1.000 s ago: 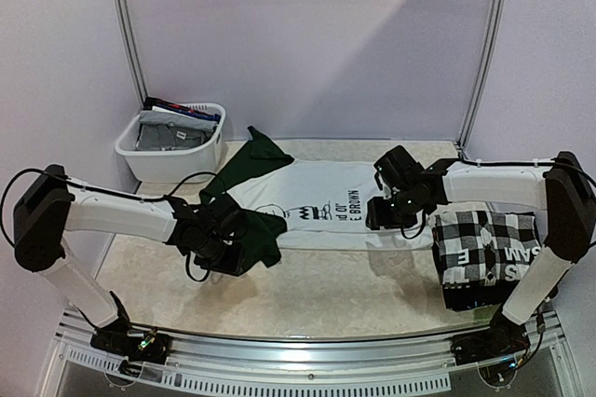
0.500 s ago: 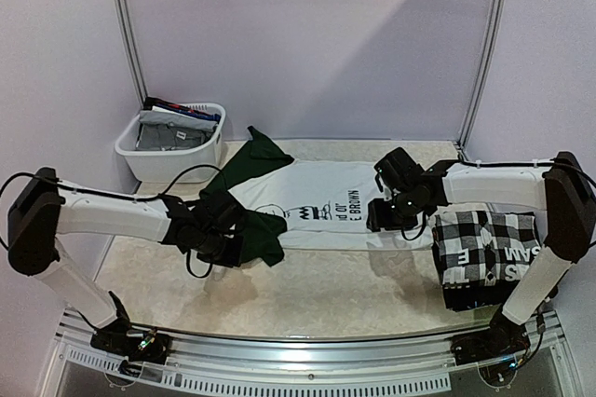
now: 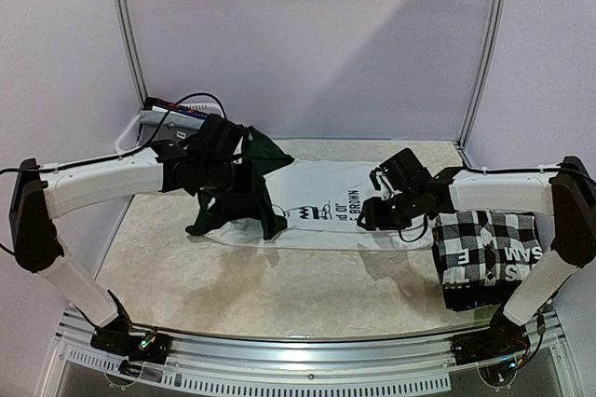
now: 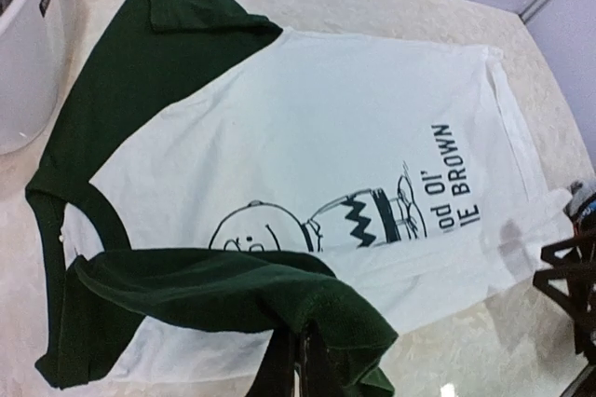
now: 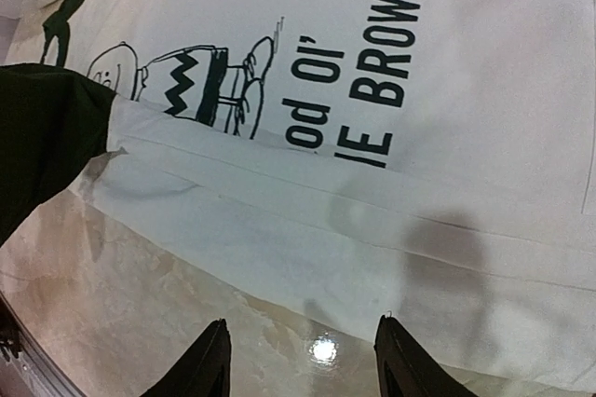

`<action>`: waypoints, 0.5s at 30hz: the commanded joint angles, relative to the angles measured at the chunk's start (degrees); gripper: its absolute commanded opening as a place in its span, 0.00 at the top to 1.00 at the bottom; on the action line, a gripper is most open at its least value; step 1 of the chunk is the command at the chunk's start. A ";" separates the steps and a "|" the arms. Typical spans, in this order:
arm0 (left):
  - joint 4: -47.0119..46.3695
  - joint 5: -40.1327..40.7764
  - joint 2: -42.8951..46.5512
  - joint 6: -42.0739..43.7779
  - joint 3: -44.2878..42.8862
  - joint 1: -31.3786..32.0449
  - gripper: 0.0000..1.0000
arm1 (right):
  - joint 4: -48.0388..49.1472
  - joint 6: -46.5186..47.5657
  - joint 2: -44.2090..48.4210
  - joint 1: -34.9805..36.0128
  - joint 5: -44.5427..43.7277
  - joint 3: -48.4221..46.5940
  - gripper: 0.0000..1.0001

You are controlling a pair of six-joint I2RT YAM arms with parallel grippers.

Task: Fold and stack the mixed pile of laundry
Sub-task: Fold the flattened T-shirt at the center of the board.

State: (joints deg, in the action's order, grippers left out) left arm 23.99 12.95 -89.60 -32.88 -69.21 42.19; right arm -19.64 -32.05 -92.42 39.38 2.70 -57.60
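At the near right of the table [image 3: 279,294] sits a folded checked pile [image 3: 484,253]. Just left of it, the right fingers [image 5: 200,364] hang open at the near right hem of a white T-shirt [image 3: 326,201]. The shirt lies flat mid-table, its long axis running left to right, collar end left. The left fingers [image 4: 300,364] are closed on its near green sleeve [image 4: 233,290], held raised above the shirt's left part, probably for folding inward. A white basket [image 4: 23,71] stands far left.

"od Ol'" and "IE BROWN" on the white shirt [image 4: 372,117]; "SAM" on the black piece [image 3: 494,271]
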 commanded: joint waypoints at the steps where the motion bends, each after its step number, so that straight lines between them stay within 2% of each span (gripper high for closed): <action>1: -1.96 -3.02 -6.35 1.45 -5.98 -4.16 1.00 | 4.44 1.06 1.83 0.07 4.08 1.68 0.47; 15: -1.81 -6.79 -25.25 1.18 -26.13 -11.51 1.00 | 6.50 1.99 -1.50 0.69 6.06 1.46 0.47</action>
State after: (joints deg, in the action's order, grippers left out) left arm 22.48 7.81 -110.52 -32.08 -91.20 33.34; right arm -14.11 -30.79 -92.68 39.55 8.01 -56.55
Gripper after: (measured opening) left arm 0.019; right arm 0.532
